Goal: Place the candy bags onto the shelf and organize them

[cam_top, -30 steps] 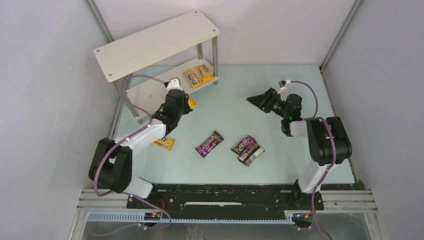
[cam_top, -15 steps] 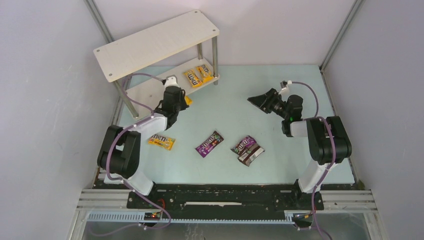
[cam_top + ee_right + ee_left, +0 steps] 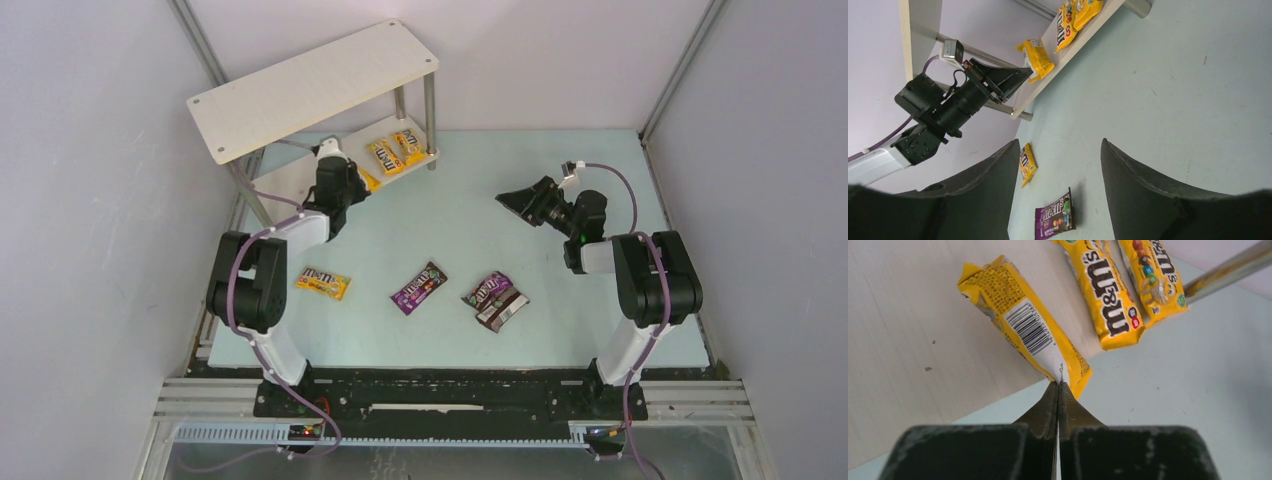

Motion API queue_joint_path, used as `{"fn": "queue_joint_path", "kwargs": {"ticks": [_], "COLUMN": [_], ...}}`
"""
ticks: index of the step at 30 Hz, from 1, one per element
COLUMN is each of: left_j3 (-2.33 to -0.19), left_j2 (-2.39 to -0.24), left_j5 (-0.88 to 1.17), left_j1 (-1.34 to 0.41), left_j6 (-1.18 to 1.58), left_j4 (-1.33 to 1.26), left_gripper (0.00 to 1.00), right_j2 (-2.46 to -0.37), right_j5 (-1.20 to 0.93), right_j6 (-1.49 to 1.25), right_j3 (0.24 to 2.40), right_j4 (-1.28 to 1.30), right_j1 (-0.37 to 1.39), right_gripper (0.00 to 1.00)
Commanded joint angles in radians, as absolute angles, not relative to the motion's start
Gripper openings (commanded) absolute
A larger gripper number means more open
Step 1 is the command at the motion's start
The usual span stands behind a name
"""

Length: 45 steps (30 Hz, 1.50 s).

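Our left gripper (image 3: 1058, 386), clenched on the corner of a yellow bag (image 3: 1020, 322), has carried it from in front of the shelf (image 3: 903, 325) onto its lower tier's front edge, beside two shelved bags (image 3: 1105, 290). We judge letting go comes next. Our right gripper (image 3: 1058, 150) hangs released, well right of the shelf.
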<state>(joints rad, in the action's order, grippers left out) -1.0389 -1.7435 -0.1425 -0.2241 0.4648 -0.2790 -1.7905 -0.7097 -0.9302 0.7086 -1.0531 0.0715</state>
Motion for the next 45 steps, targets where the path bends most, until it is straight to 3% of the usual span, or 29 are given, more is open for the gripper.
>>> {"fn": "queue_joint_path", "kwargs": {"ticks": [1,4,8,14,20,24,29,32,45], "left_j3": [-1.092,-1.133,-1.135,-1.063,-0.898,-0.823,-0.776,-0.799,-0.926], "left_j2": [-1.767,-1.787,-1.771,-1.682,-1.574,-1.538,-1.540,-1.627,-1.813], "left_j5": [-0.083,-0.097,-0.121,-0.169,-0.188,-0.248,-0.427,-0.390,-0.406], "left_j1": [-0.182,-0.181,-0.182,-0.195,-0.204,-0.203,-0.205,-0.202,-0.194], "left_j6": [0.533,0.536,0.546,0.556,0.675,0.834,1.160,1.305,1.487], "left_j4": [-0.271,-0.198,-0.164,-0.157,-0.313,-0.407,-0.448,-0.532,-0.582], "left_gripper": [0.04,0.08,0.27,0.43,0.54,0.72,0.73,0.67,0.57], "right_j2": [-1.798,-1.801,-1.801,-1.806,-1.808,-1.809,-1.812,-1.813,-1.825], "right_j5": [-0.719,-0.721,-0.722,-0.723,-0.724,-0.727,-0.732,-0.732,-0.738], "right_j6": [-0.937,-0.943,-0.944,-0.952,-0.955,-0.956,-0.961,-0.965,-0.979], "right_j3": [0.704,0.704,0.704,0.704,0.704,0.704,0.704,0.704,0.704], "right_j4": [-1.112,-1.120,-1.122,-1.133,-1.136,-1.138,-1.157,-1.160,-1.181], "right_j1": [0.064,0.064,0.064,0.065,0.068,0.068,0.070,0.071,0.065], "right_gripper": [0.69,0.69,0.69,0.69,0.69,0.69,0.68,0.69,0.68]}}
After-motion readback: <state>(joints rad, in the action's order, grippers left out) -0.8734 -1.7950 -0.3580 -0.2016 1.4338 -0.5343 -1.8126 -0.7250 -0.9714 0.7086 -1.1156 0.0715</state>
